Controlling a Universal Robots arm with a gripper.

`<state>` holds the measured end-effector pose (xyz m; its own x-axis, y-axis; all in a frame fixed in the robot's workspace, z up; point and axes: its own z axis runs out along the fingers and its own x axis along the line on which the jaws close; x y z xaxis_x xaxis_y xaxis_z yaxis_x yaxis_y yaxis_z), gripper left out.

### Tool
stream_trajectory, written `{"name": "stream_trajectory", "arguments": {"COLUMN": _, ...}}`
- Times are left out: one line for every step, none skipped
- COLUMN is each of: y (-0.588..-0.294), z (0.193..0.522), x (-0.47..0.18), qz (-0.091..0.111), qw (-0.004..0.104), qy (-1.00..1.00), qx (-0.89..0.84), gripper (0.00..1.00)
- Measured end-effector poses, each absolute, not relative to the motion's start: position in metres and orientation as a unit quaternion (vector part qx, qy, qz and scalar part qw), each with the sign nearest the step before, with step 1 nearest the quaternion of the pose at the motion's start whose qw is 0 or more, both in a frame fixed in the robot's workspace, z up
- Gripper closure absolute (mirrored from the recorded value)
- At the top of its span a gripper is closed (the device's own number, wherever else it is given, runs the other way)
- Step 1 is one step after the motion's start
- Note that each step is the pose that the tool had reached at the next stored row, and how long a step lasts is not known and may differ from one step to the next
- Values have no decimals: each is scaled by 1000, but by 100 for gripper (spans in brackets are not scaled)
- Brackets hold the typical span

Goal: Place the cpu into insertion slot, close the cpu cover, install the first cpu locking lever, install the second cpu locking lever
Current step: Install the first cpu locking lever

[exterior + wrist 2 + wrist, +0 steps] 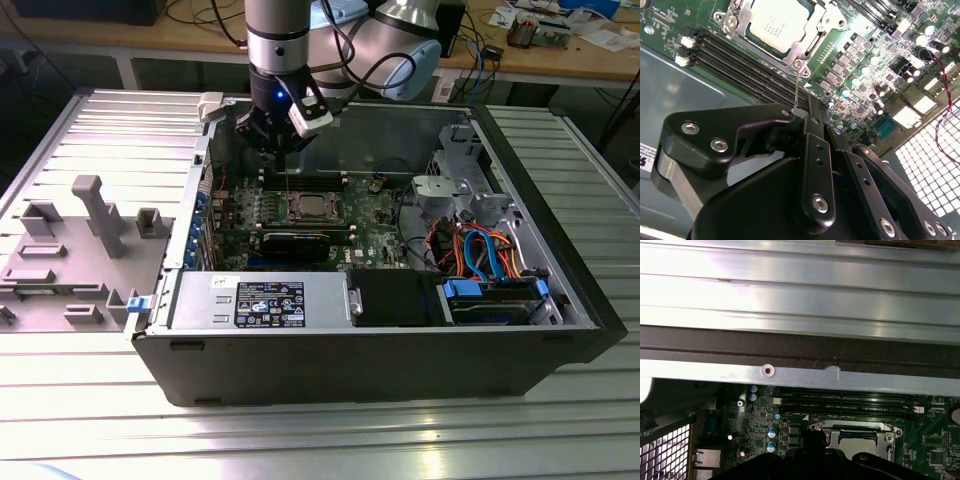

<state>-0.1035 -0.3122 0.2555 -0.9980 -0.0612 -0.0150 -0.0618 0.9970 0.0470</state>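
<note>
Chip (776,22) sits in the slot at frame top under the shut cover (805,42); gripper (799,114), jaws closed on a thin lever (796,87), works the latching.

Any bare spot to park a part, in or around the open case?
Free: ribbed metal table in front of the black computer case, and beside it on the exterior view's right. Crowded: green motherboard around the silver-topped cpu, where the black gripper hangs; orange and blue cable bundle; grey fixture tray.
</note>
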Motion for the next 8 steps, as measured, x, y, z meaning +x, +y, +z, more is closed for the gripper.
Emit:
{"name": "stream_trajectory", "arguments": {"y": -312, "z": 255, "x": -104, "qz": 24, "qw": 7, "qy": 999, "qx": -31, "gripper": 89}}
{"name": "stream_trajectory", "arguments": {"y": -312, "z": 255, "x": -103, "qz": 24, "qw": 7, "qy": 999, "qx": -31, "gripper": 89}}
{"name": "stream_trajectory", "arguments": {"y": -312, "z": 255, "x": -103, "qz": 24, "qw": 7, "qy": 999, "qx": -31, "gripper": 89}}
{"name": "stream_trajectory", "arguments": {"y": -312, "z": 255, "x": -103, "qz": 24, "qw": 7, "qy": 999, "qx": -31, "gripper": 89}}
{"name": "stream_trajectory", "arguments": {"y": -312, "z": 255, "x": -103, "qz": 24, "qw": 7, "qy": 999, "qx": -31, "gripper": 89}}
{"name": "stream_trajectory", "arguments": {"y": -312, "z": 255, "x": -103, "qz": 24, "qw": 7, "qy": 999, "qx": -31, "gripper": 89}}
{"name": "stream_trajectory", "arguments": {"y": -312, "z": 255, "x": -102, "qz": 24, "qw": 7, "qy": 999, "qx": -31, "gripper": 89}}
{"name": "stream_trajectory", "arguments": {"y": -312, "z": 255, "x": -100, "qz": 24, "qw": 7, "qy": 999, "qx": -31, "gripper": 89}}
